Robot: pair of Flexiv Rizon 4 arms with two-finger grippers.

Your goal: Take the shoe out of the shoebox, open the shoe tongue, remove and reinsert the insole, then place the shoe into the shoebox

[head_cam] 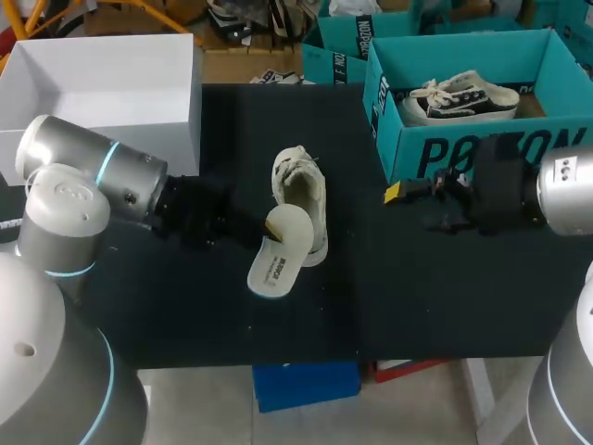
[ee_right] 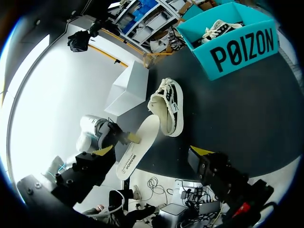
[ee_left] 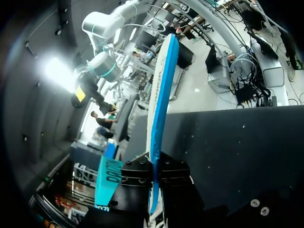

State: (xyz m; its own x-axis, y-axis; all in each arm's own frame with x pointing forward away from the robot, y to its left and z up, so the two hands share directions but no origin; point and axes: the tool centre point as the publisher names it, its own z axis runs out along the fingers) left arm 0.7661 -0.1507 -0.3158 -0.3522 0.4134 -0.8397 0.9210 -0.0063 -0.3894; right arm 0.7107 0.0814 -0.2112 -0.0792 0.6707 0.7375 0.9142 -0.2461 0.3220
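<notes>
Our left gripper (head_cam: 259, 232) clamps the insole (head_cam: 276, 261) at mid-frame, one end over the shoe (head_cam: 301, 190); we should feed it toe-first into the opening while our right gripper (head_cam: 397, 193), fingers apart, stays clear of the shoe

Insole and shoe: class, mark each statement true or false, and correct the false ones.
1. The left gripper is shut on the insole. True.
2. The insole sits inside the shoe. False: it is out of the shoe, held in the left gripper.
3. The right gripper grips the shoe. False: it is open, holds nothing, and is apart from the shoe.
4. The shoe lies on the table, outside any box. True.
5. The teal box is empty. False: a second shoe lies in it.
</notes>
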